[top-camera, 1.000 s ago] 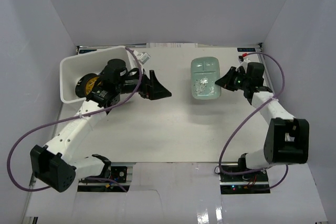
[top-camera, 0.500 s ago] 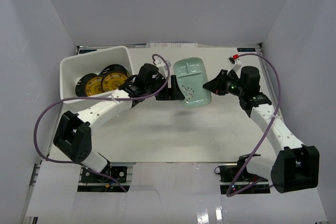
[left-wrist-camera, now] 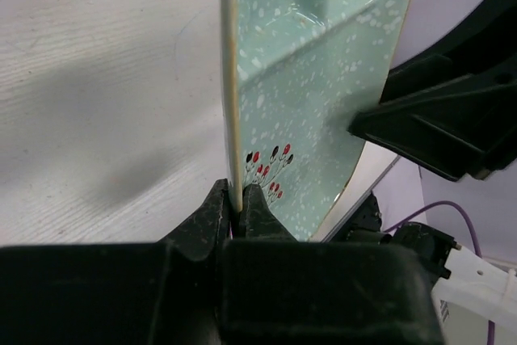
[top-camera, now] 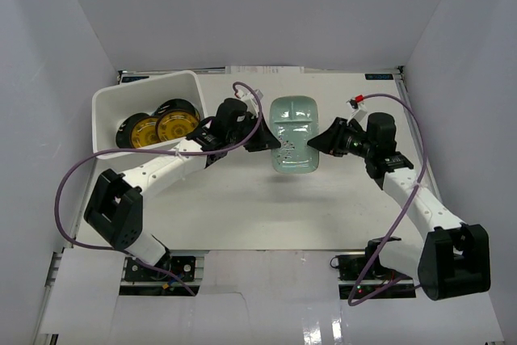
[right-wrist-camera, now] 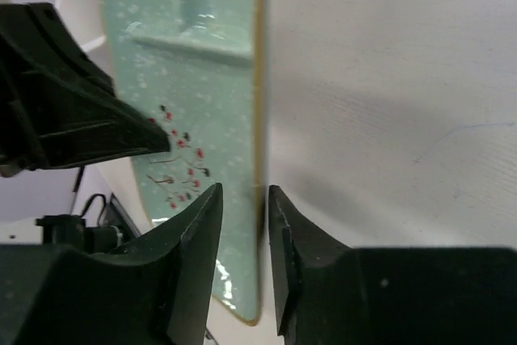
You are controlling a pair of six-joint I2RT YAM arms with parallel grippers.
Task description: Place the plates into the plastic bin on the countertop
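Two-arm handover seems underway: left gripper (left-wrist-camera: pixel 236 195) is pinching the mint plate (top-camera: pixel 294 135) by its rim, right gripper (right-wrist-camera: pixel 242 199) is straddling it unclamped. Next, probably carrying it to the plastic bin (top-camera: pixel 145 86).

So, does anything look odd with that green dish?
The mint plate hangs above the countertop, its rim pinched by the left gripper while the open right gripper straddles the opposite rim. Nothing looks spilled or broken.

Pale grey walls close me in on three sides: the left wall (top-camera: pixel 48 103), the back wall (top-camera: pixel 258 14) and the right wall (top-camera: pixel 477 94), all plain and evenly lit. Under me the countertop (top-camera: pixel 242 208) is flat white, with a thin dark rail (top-camera: pixel 331 71) along its far edge and soft grey shadows near its middle
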